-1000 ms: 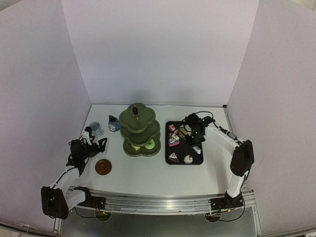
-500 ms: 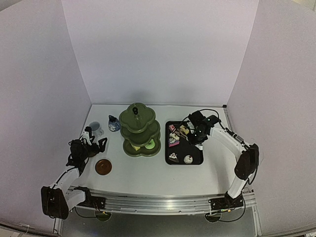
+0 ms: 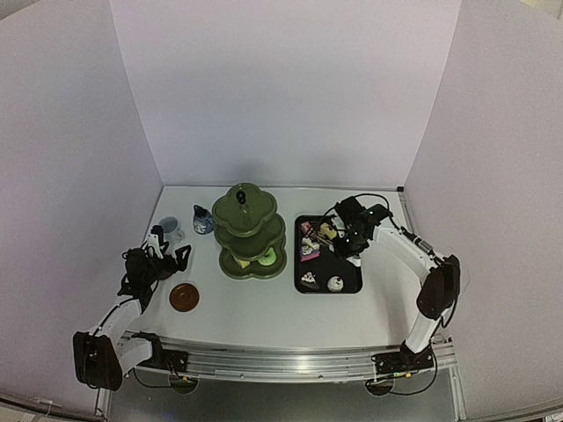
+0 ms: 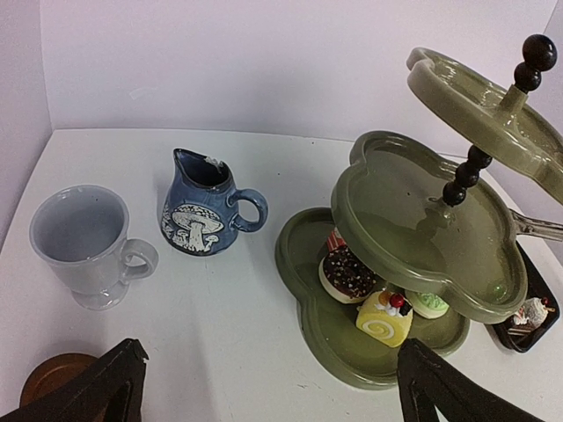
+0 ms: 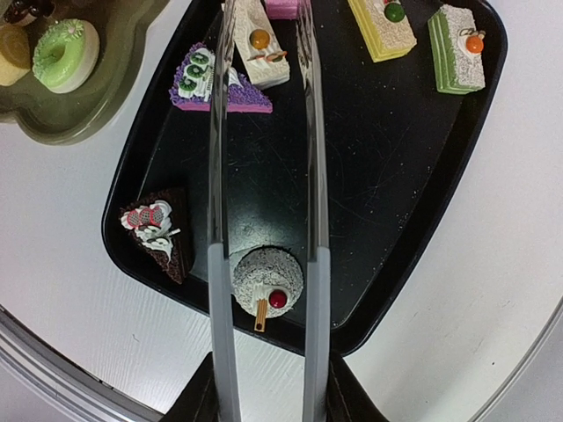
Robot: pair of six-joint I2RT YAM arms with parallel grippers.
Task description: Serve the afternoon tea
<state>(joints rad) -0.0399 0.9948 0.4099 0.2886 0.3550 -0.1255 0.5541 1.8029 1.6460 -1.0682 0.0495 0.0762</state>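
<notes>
Metal tongs (image 5: 310, 132) are clamped in your right gripper (image 5: 268, 396), whose fingers press on the handles at the bottom edge of the right wrist view. The tongs' two arms stand a little apart and run nearly parallel up the frame. A white cake slice (image 5: 259, 44) shows between them near the top edge, but you cannot tell whether the tips touch it. Lower down, a round cake with a cherry (image 5: 268, 277) lies between the arms on the black tray (image 5: 396, 176).

Also on the tray are a purple wedge (image 5: 215, 83) to the left of the white slice, a chocolate wedge (image 5: 157, 230) at lower left, and a yellow slice (image 5: 383, 22) and a green slice (image 5: 457, 48) at upper right.

Your left gripper (image 4: 273, 352) is spread wide and holds nothing. Ahead of it, the white mug (image 4: 84, 242) stands at the left and the dark-blue pot (image 4: 202, 215) just to its right. The green three-tier stand (image 4: 413, 220) fills the right of that view, with a few cakes on its lowest tier. A brown coaster (image 4: 53, 378) sits at lower left.

Everything rests on a white table (image 3: 264, 308), closed in by pale walls (image 3: 281, 88) on three sides.
</notes>
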